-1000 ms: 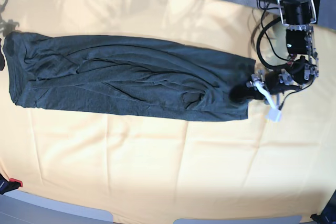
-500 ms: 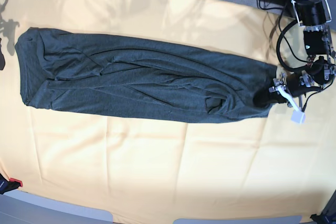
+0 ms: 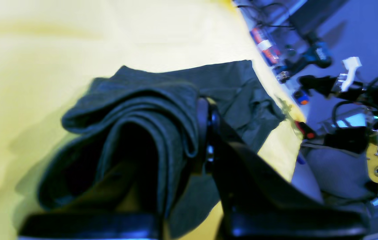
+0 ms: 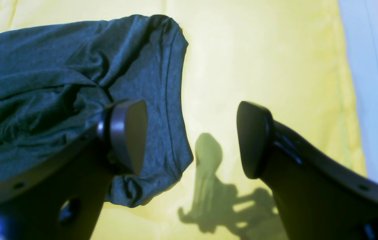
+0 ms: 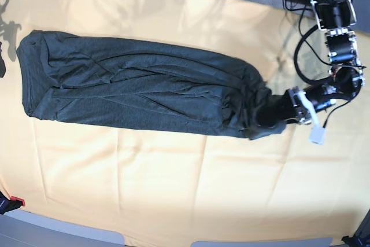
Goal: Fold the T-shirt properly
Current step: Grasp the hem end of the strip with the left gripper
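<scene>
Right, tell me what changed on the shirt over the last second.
The left gripper, shut on the end of the dark charcoal-green knit T-shirt, stretched it toward the base view's right, then swung back leftward, bunching that end. The shirt's far end shifted slightly rightward. The right gripper hangs open beside that end. The pale yellow-orange cloth stayed put.

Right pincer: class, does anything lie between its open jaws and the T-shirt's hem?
Nothing visible does. The right pincer hangs open directly over the T-shirt hem, with only bare yellow cloth beside it.
</scene>
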{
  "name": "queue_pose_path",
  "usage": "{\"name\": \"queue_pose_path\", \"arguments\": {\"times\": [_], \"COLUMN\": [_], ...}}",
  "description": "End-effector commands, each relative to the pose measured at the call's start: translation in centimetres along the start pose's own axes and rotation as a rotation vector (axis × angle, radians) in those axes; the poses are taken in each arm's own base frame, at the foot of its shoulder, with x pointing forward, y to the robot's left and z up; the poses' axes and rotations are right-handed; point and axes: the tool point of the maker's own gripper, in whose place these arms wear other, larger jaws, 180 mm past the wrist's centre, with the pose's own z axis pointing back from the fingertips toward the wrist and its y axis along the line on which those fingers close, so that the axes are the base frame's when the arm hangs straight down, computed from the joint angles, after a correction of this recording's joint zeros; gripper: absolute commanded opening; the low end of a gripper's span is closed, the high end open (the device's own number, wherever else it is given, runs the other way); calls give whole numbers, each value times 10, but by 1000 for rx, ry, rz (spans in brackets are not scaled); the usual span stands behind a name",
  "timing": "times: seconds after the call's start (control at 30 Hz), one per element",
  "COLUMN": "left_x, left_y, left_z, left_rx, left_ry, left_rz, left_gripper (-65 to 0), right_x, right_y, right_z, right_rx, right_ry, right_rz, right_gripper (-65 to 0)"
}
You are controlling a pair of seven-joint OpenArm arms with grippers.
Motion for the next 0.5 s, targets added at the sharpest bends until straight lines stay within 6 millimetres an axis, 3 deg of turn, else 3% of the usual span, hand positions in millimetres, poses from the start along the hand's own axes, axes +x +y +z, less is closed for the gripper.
{"name": "queue_pose_path", "arguments": {"times": [0.0, 0.2, 0.3, 0.47], "left_x": [12, -22, -25, -33], "left_y": [-12, -49, -69, -74], "left_z": [-8, -65, -88, -125], "left_rx": [-44, -206, -276, -230], "left_ry": [-26, 27, -11, -34], "left_rz": [-32, 30, 62, 32], "left_gripper": [-650, -650, -650, -650], "right_x": [18, 18, 18, 18], "right_y": [-1, -2, -2, -2], "right_z": [5, 5, 5, 5], "right_rx": [1, -1, -1, -2], "right_ry": [-48, -45, -45, -44], "right_rz": [28, 30, 30, 30], "right_gripper": [-213, -213, -213, -213]}}
